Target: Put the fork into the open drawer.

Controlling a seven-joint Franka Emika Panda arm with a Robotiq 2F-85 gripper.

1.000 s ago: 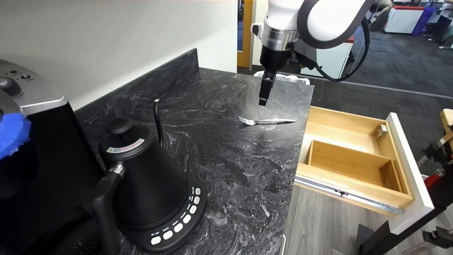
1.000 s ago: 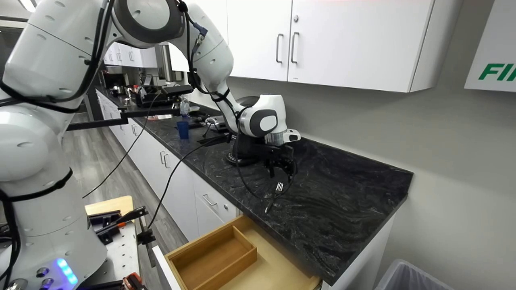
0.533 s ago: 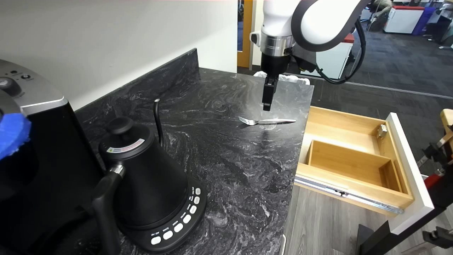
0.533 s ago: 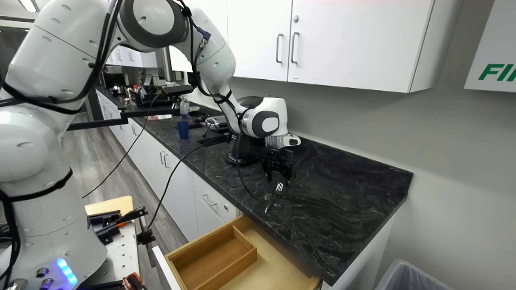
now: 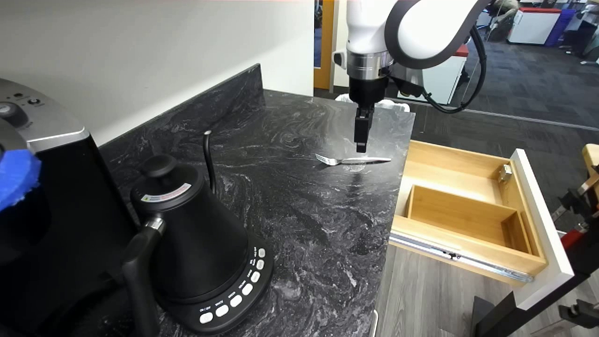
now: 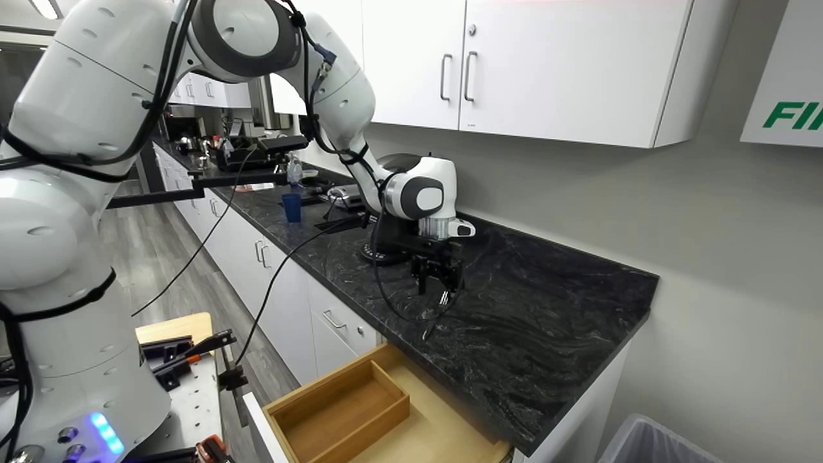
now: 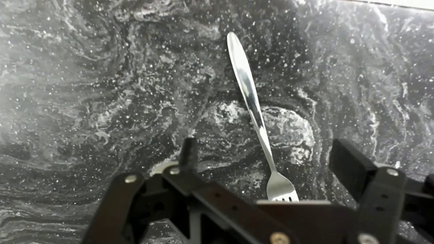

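The silver fork [image 5: 366, 159] lies flat on the dark counter, its handle toward the open drawer. In the wrist view the fork [image 7: 249, 89] runs from upper middle down between the fingers, its tine tips hidden by the gripper's body. It also shows partly behind a cable and finger in an exterior view [image 6: 445, 297]. My gripper [image 5: 361, 148] is open and empty, just above the fork; its fingers stand on both sides of the fork's neck in the wrist view [image 7: 262, 144], apart from it. The open drawer [image 5: 461, 248], light wood with a white front, also shows in an exterior view [image 6: 443, 427].
A small wooden box [image 5: 468, 220] sits inside the drawer. A black kettle [image 5: 196, 243] on its base stands on the counter [image 5: 318, 224]. A backsplash [image 5: 234, 93] and wall border the counter. A lined bin [image 6: 649, 444] stands past the counter's end.
My gripper has moved down toward the fork and, in an exterior view, a little to the right. It stays open. The fork and drawer have not moved.
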